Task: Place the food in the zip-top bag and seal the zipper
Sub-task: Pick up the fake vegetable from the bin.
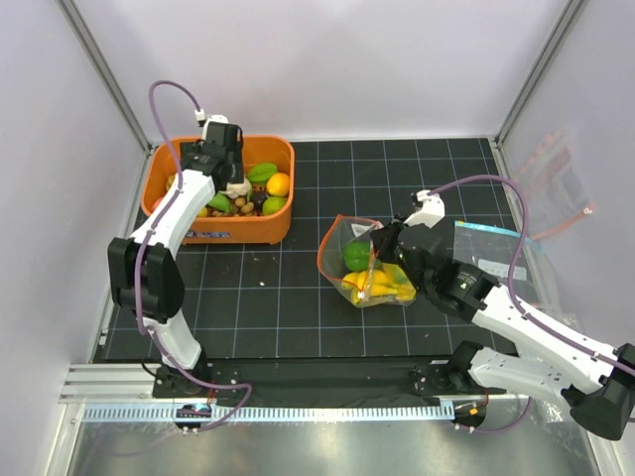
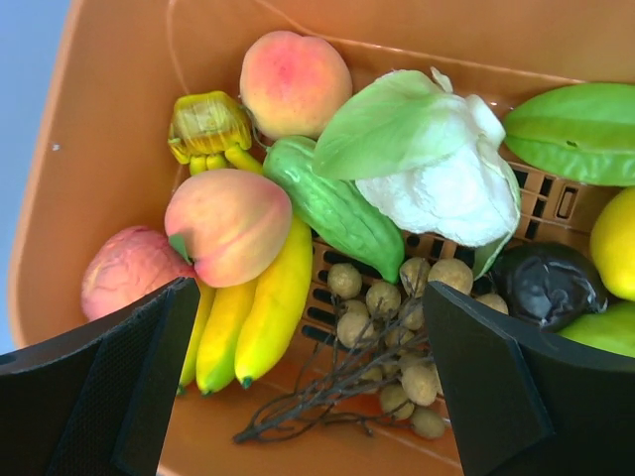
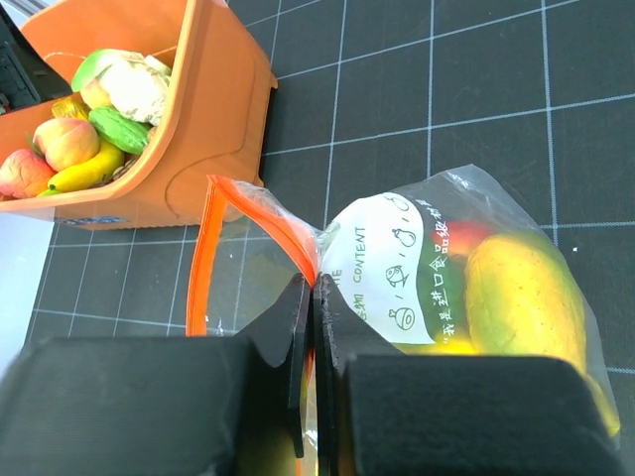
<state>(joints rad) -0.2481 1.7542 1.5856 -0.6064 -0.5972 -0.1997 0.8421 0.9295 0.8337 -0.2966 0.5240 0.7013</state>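
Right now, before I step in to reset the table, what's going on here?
The left gripper hangs open over the orange bin, above toy bananas and peaches. The right gripper is shut on the mouth edge of the zip-top bag, whose red-orange zipper is unsealed. The bag already holds a green piece and yellow pieces. Sealing is not yet done.

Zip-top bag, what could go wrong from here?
The right jaws pinch only the zipper edge of the zip-top bag; the film could slip out and the mouth collapse. The left jaws hang open over crowded food in the orange bin; they may catch the peach and bananas together.
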